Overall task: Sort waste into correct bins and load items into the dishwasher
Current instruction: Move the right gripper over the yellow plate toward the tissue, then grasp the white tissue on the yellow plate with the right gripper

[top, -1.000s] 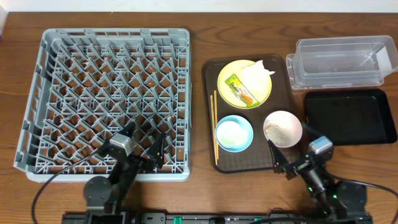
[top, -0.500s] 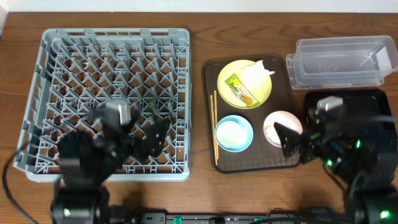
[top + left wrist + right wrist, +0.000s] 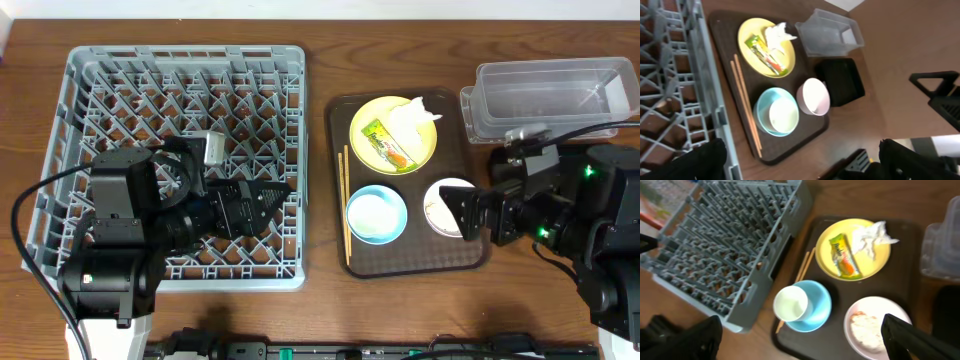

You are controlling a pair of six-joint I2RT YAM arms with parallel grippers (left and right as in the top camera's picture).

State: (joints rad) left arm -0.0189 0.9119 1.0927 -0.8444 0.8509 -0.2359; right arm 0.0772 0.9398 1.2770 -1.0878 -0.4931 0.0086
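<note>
On the yellow plate (image 3: 393, 133) lie the green-and-yellow wrapper (image 3: 385, 143) and the white napkin (image 3: 412, 118). The blue bowl (image 3: 377, 214) holds the white cup (image 3: 791, 303). The white bowl (image 3: 452, 205) holds rice grains (image 3: 867, 330). Chopsticks (image 3: 345, 205) lie along the left of the tray. The grey dish rack (image 3: 185, 52) stands at the left. My left gripper (image 3: 265, 195) hovers open over the rack's front right. My right gripper (image 3: 462, 215) hovers open beside the white bowl. Both are empty.
All the dishes sit on a dark brown serving tray (image 3: 335, 180). The clear tub (image 3: 550, 100) stands at the back right. The black tray (image 3: 842, 82) lies in front of it, mostly hidden under my right arm in the overhead view.
Both arms have risen from the table's front edge and moved inward: the left over the rack, the right over the black tray toward the white bowl.
</note>
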